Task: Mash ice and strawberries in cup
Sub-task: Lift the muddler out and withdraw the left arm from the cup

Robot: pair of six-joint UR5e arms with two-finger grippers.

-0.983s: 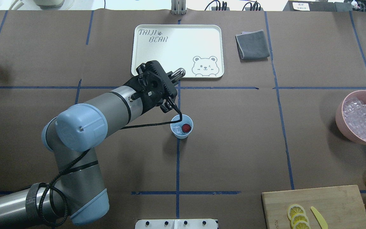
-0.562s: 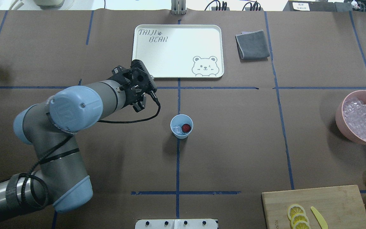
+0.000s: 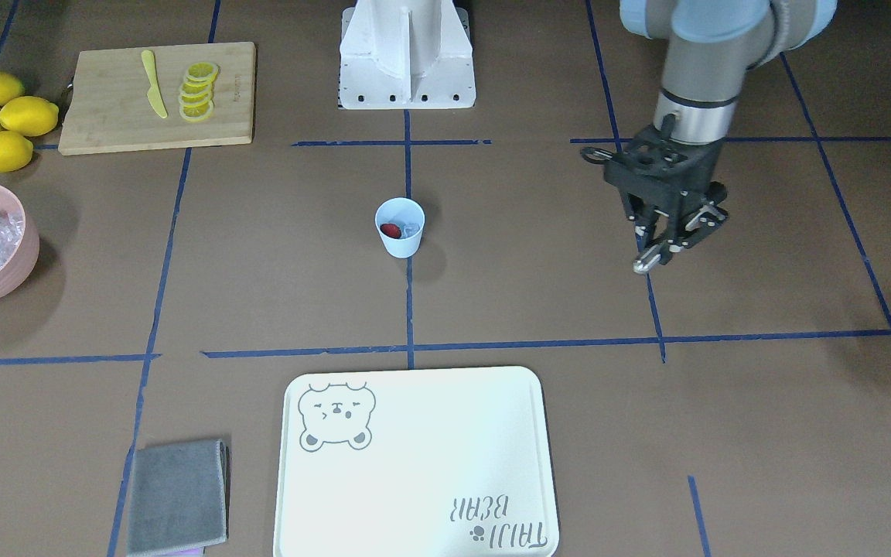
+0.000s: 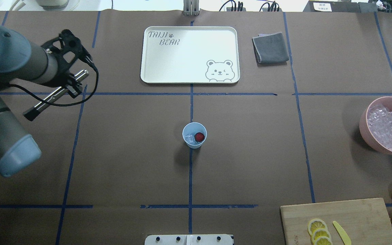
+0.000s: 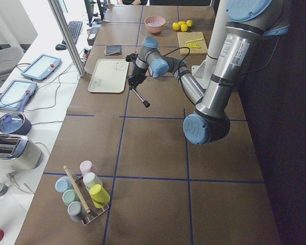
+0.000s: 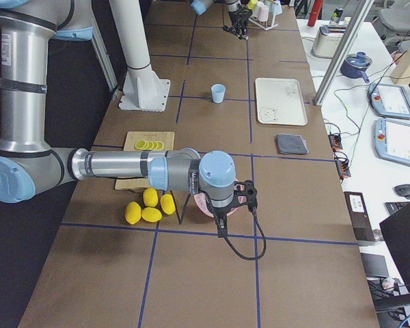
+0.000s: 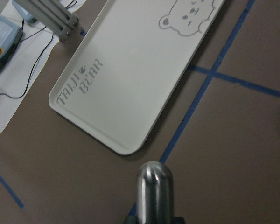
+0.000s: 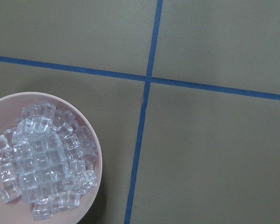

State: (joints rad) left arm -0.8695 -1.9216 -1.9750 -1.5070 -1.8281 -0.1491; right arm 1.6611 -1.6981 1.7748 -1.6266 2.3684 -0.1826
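The left hand is closed on a metal rod, which is tilted above the tabletop. In the overhead view the cup stands upright near the centre, well apart from this hand, at its 4 o'clock. Inside it are 1 strawberry and ice. The right hand hangs near the pink bowl; it is fully open.
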